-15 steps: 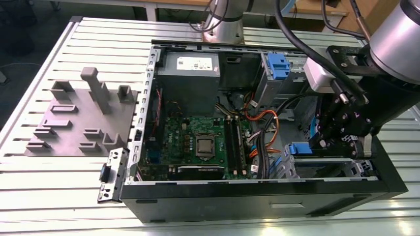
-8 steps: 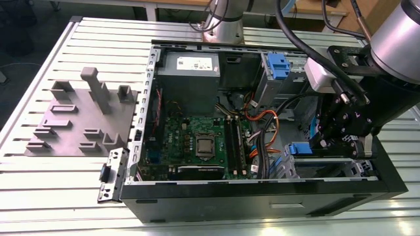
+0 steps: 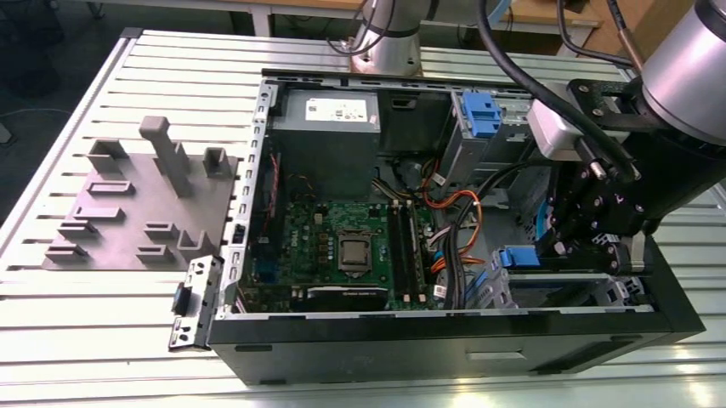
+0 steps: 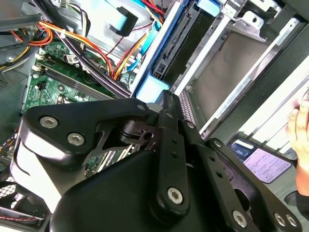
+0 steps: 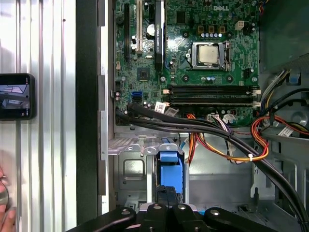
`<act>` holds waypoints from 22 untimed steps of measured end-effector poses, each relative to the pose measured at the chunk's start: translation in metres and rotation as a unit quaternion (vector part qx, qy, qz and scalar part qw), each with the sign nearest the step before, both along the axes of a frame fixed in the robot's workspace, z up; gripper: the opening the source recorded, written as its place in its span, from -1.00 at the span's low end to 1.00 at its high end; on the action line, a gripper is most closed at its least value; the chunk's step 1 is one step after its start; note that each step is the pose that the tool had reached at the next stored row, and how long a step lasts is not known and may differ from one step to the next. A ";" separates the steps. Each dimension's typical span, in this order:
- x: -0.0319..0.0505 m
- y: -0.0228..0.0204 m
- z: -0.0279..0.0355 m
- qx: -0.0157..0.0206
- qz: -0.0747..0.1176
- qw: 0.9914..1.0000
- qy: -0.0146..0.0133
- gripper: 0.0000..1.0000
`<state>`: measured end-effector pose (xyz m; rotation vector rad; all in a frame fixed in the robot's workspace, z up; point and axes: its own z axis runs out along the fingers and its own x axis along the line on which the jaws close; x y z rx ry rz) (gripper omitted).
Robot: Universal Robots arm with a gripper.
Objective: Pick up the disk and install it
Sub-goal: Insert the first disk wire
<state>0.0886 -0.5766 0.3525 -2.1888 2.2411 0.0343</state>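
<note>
1. Slatted metal desk (image 3: 136, 76) carries an open computer case (image 3: 454, 340) in the exterior view, with a grey fixture block (image 3: 136, 204) at nine o'clock from the case. The motherboard (image 3: 352, 246) lies at the case's middle and the grey power supply box (image 3: 329, 110) at ten o'clock. The gripper (image 3: 564, 246) reaches into the case at three o'clock. Just beside it, the blue frame end of the disk (image 3: 519, 257) stands in the drive cage (image 3: 567, 293).
2. In the second wrist view, the disk (image 4: 169, 43) is seen edge-on, upright between the cables (image 4: 91, 67) and the cage's metal wall (image 4: 231, 67). The gripper (image 4: 166, 99) ends right at its pale blue end. The jaws are shut. A person's hand (image 4: 301, 130) shows beyond the case, near a phone (image 4: 260, 162).
3. In the first wrist view, the gripper (image 5: 166, 205) meets the disk's blue end (image 5: 170, 174) beside the cage; the motherboard (image 5: 193, 43) lies beyond.
</note>
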 end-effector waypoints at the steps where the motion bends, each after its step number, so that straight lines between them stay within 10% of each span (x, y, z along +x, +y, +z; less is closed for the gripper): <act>1: 0.0024 0.0000 -0.0001 0.000 0.000 1.000 0.000 -0.79; 7: 0.0219 0.0002 0.0003 0.000 0.000 1.000 0.004 -0.79; 22: 0.0240 0.0036 0.0066 0.000 0.000 1.000 0.005 -0.79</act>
